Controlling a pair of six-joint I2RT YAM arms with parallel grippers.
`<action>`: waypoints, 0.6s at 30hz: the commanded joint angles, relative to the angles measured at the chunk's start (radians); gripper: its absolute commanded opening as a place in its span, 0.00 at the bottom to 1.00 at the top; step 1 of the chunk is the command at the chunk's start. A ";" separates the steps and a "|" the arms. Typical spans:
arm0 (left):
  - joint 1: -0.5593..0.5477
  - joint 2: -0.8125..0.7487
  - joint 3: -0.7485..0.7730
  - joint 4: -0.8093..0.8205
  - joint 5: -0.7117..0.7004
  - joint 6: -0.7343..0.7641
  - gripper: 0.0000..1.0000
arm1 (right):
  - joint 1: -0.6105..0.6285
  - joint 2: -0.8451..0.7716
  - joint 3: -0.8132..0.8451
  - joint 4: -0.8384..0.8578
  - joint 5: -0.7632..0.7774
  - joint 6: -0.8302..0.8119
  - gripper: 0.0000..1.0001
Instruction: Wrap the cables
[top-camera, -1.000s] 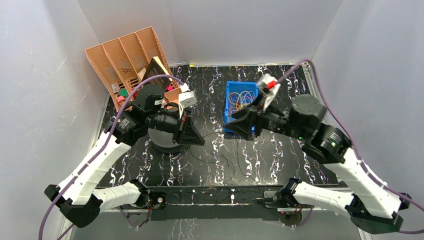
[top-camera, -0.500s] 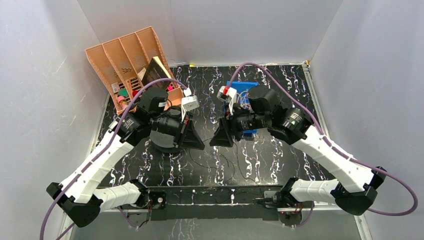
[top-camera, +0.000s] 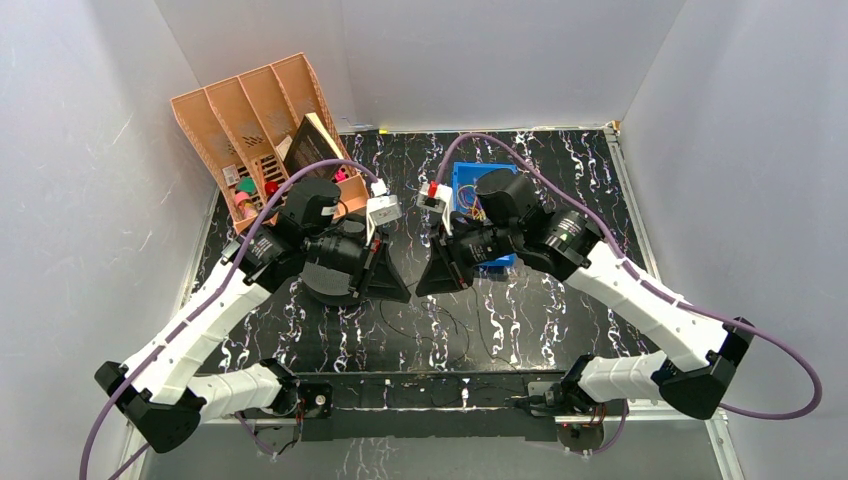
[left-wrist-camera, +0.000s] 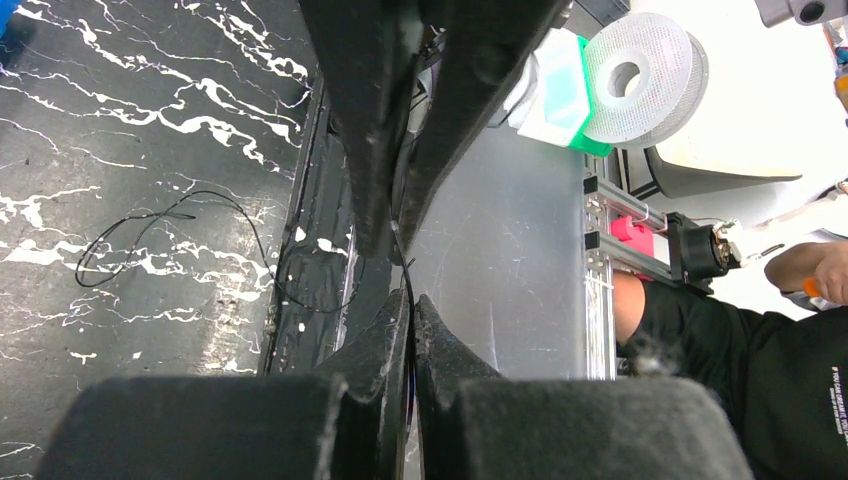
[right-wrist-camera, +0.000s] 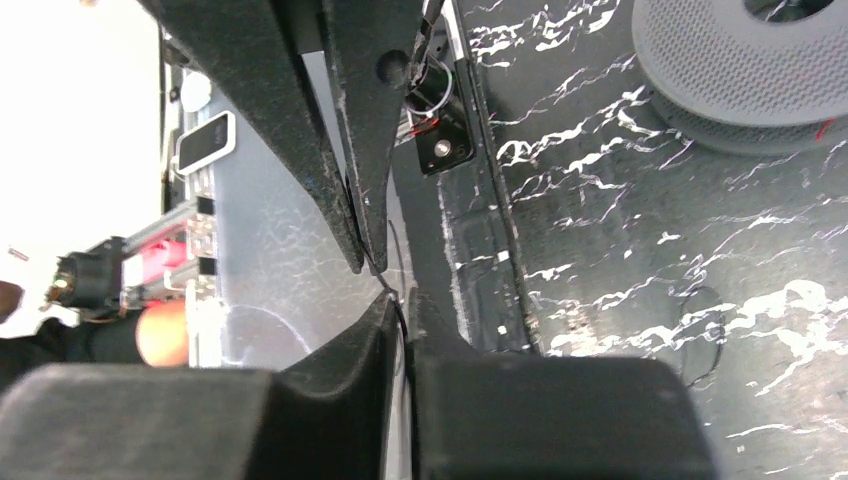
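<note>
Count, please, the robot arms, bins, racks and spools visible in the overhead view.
Robot arms: 2 (left arm, right arm)
Blue bin: 1
Orange rack: 1
Spool: 1
Total: 5

Orange 4-slot rack (top-camera: 250, 115) far left, blue bin (top-camera: 463, 178) far centre, dark round spool (right-wrist-camera: 750, 50), black white-veined table (top-camera: 560, 320).

Thin dark cable (top-camera: 448, 318) sprawls in loose loops on the table (top-camera: 560, 330)
</note>
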 joint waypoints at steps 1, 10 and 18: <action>-0.009 -0.003 -0.003 -0.006 0.026 0.007 0.00 | 0.001 -0.011 0.037 0.013 0.002 -0.023 0.01; -0.008 -0.009 0.020 -0.010 -0.076 -0.003 0.55 | 0.001 -0.053 0.015 0.003 0.085 -0.032 0.00; -0.009 -0.030 0.044 -0.026 -0.397 -0.047 0.84 | 0.000 -0.085 0.008 -0.082 0.354 -0.027 0.00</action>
